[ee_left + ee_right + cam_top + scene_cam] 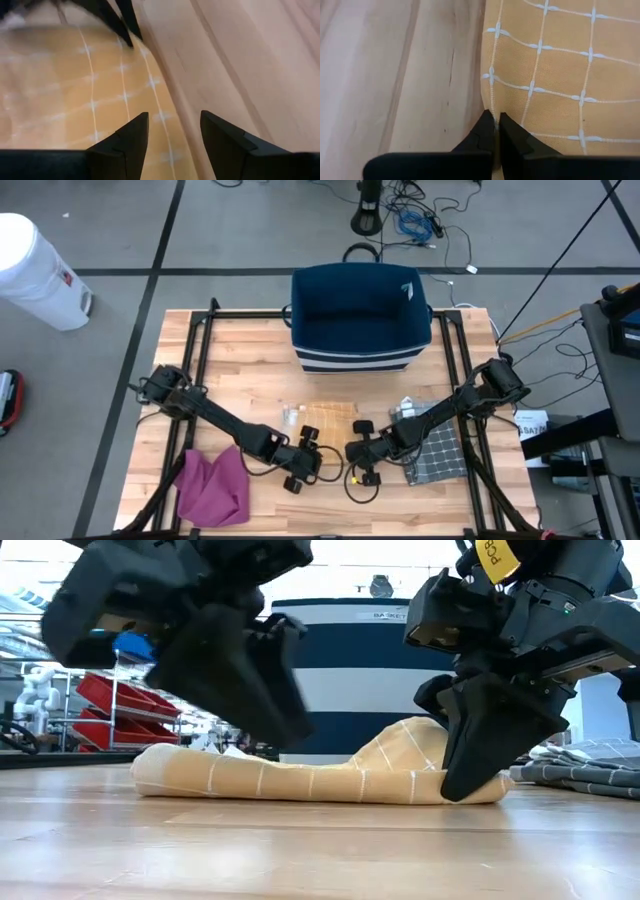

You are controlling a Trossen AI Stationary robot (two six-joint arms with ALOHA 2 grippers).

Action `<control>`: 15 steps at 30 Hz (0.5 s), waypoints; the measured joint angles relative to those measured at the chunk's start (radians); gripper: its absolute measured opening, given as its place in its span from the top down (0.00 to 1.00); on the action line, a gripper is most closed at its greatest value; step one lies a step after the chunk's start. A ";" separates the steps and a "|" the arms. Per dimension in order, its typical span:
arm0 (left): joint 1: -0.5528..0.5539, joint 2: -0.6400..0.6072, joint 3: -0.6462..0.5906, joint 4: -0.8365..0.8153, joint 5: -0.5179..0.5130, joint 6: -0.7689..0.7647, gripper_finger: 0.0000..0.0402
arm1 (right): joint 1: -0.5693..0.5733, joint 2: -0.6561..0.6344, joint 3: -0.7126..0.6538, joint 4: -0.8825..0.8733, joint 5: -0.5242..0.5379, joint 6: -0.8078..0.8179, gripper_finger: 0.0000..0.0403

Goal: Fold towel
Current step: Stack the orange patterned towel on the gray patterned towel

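A yellow towel (pixel 328 415) with a white grid pattern lies mid-table, spread flat except for a hump (pixel 410 740) near its right end. My right gripper (pixel 496 125) is shut on the towel's edge at that end, and it also shows in the low view (pixel 470 780). My left gripper (pixel 172 135) stands open just above the towel's near edge, one finger over cloth and one over bare wood. It does not touch the towel. My right gripper's fingers show farther off in the left wrist view. My right gripper pinches the towel's edge (pixel 490 102) between its two shut fingers, near the right near corner. The fingers slant down from the table's right. The cloth humps up beside the fingers while the rest lies on the table.
A blue basket (pixel 360 315) with white stripes stands at the far middle of the table. A magenta cloth (pixel 215 485) lies at the near left and a grey checked towel (pixel 440 450) at the near right. Bare wood shows in front of the yellow towel.
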 joint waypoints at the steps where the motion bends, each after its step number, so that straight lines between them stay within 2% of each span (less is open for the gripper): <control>1: -0.001 0.007 0.000 0.023 -0.005 0.000 0.54 | -0.001 0.000 0.000 0.006 -0.002 0.000 1.00; 9: 0.030 0.120 0.000 0.175 -0.023 0.001 0.54 | -0.001 -0.019 -0.002 0.062 0.004 0.006 0.99; 15: 0.029 0.127 0.000 0.278 -0.123 0.026 0.54 | -0.001 -0.022 -0.001 0.113 0.007 0.007 0.99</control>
